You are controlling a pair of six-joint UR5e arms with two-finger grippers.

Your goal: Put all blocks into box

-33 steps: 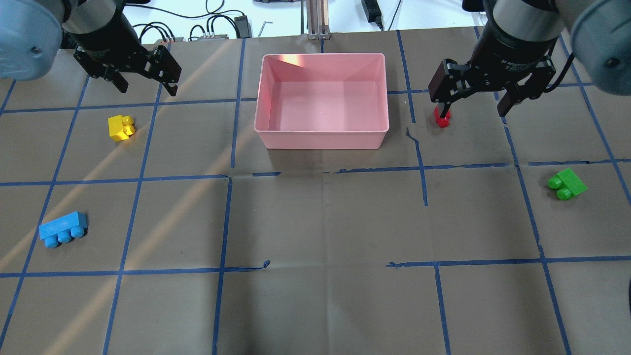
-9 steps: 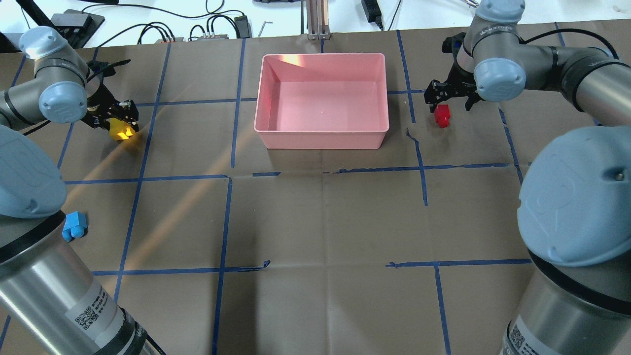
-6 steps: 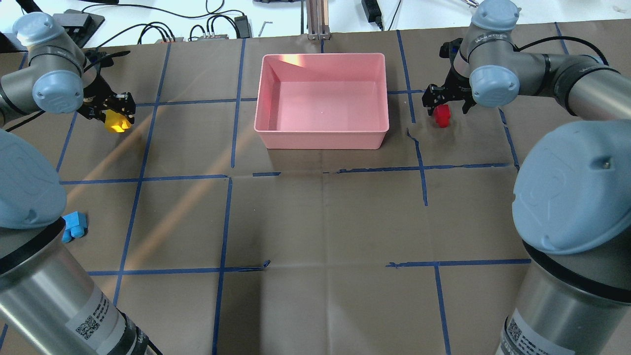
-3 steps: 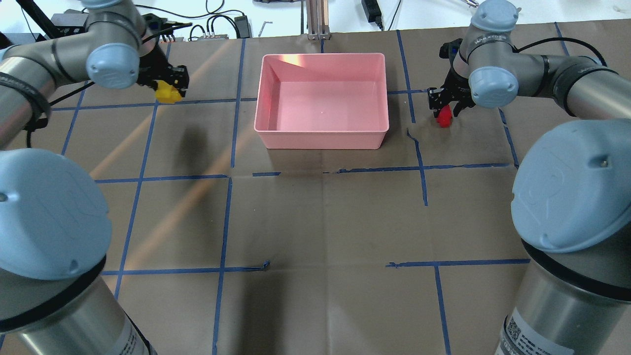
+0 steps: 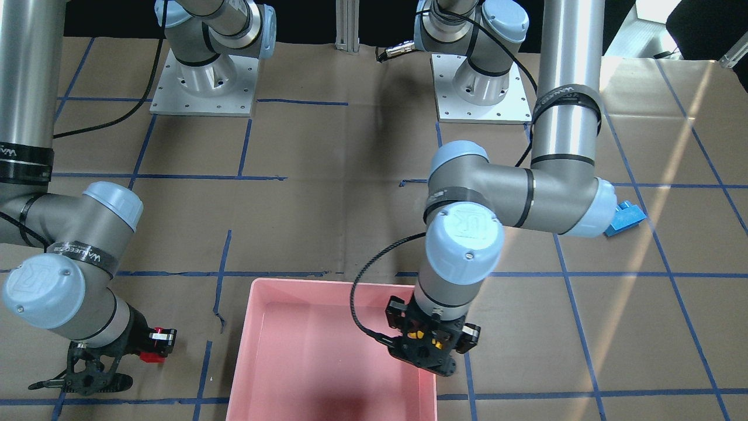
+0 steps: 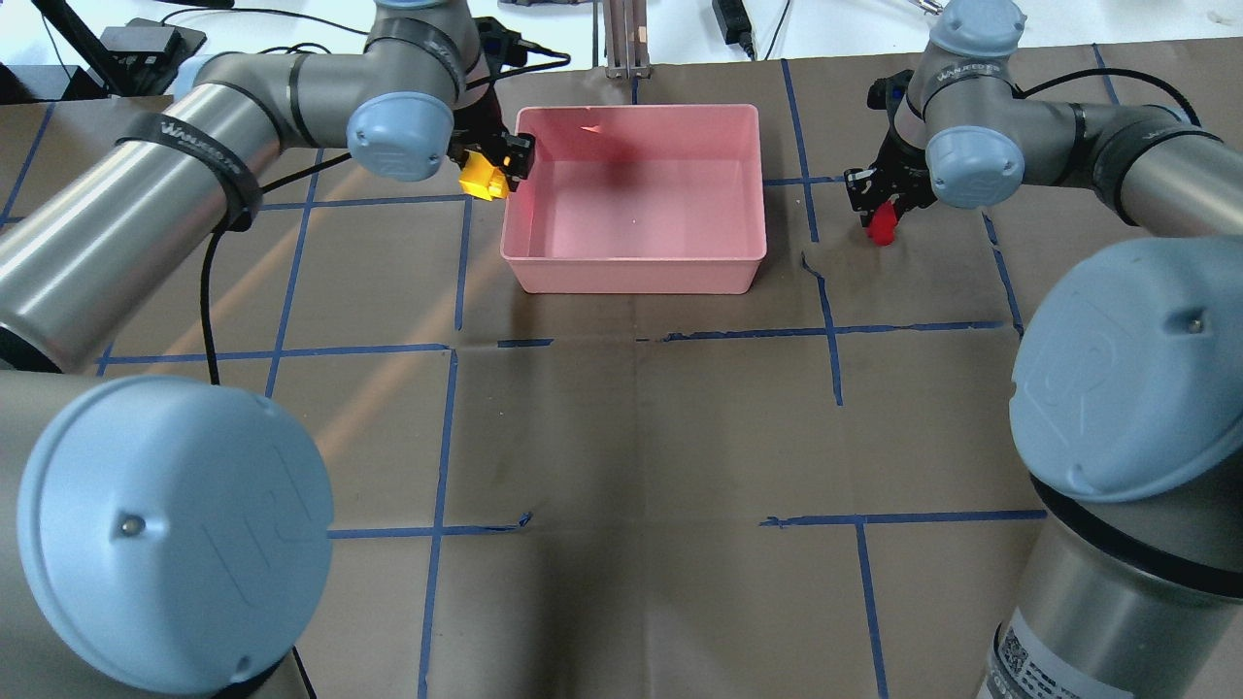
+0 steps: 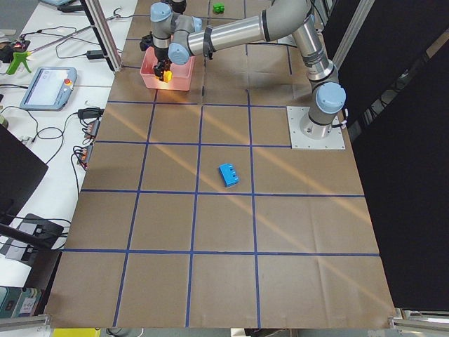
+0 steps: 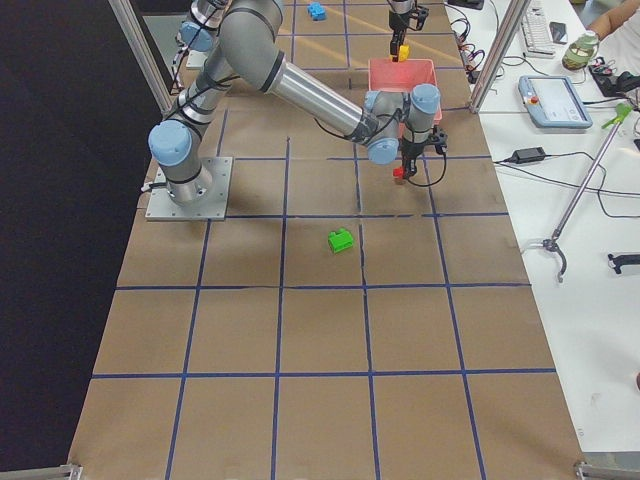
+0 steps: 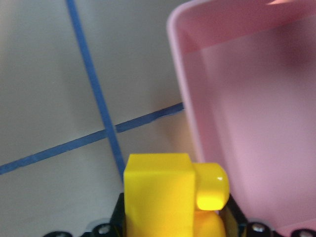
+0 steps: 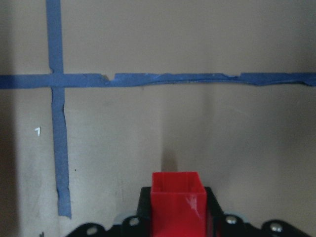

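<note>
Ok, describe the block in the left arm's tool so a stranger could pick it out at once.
Start at the large pink box. At its left rim in the overhead view, the left tool holds the yellow block. No other block is yellow: the red block sits in the right tool on the box's other side.

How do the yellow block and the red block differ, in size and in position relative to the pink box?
The yellow block looks larger than the red block. The yellow block is at the left rim of the pink box; the red block is well clear of its right side. Shared: each is gripped, yellow by the left gripper, red by the right gripper, and neither is in the box.
</note>
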